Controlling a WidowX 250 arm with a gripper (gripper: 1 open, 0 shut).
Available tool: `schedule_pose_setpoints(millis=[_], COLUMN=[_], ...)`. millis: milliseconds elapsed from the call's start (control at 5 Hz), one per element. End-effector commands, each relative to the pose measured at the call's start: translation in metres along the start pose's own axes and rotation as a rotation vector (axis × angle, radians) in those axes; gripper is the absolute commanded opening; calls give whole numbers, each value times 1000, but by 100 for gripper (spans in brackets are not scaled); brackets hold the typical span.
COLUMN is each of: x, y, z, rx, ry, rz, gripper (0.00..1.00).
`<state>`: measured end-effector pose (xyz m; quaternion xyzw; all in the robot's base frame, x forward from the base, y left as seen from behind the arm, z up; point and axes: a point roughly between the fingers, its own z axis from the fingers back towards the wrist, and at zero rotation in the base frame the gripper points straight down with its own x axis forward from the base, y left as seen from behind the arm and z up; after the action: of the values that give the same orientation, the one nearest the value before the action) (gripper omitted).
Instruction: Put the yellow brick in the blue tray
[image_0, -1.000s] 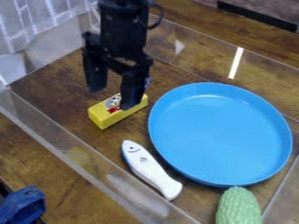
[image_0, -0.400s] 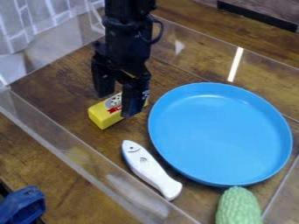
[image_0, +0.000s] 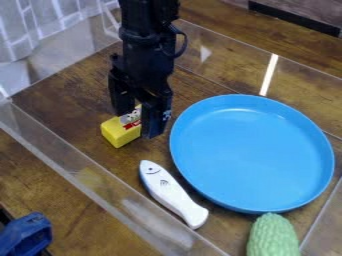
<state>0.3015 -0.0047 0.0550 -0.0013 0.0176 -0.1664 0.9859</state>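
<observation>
The yellow brick (image_0: 122, 131) lies on the wooden table left of the blue tray (image_0: 254, 152), a round blue dish. My black gripper (image_0: 139, 116) points straight down over the brick's right end and stands open. One finger sits at the brick's far side and the other at its near right side, covering part of it. The brick rests on the table and whether the fingers touch it cannot be told.
A white shark-like toy (image_0: 174, 192) lies in front of the brick, near the tray's left rim. A green bumpy object (image_0: 274, 238) sits at the bottom right. A clear plastic wall (image_0: 74, 165) borders the work area. A blue object (image_0: 20, 236) shows at the bottom left.
The gripper has come down and shifted slightly right, rolling a little, so its open fingers now straddle the brick's right end. The brick has not moved.
</observation>
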Motion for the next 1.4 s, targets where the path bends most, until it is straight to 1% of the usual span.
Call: schedule_pose_setpoints(millis=[0,200,600,800,1200], x=[4,3,4,6,11], y=[5,8,16,18,24], z=[9,10,10,7,8], rx=[13,11,10,7,7], ry=[-40,-41,-54,-65,-83], rz=[3,7,10,12,21], gripper=[100,100,100,100,100])
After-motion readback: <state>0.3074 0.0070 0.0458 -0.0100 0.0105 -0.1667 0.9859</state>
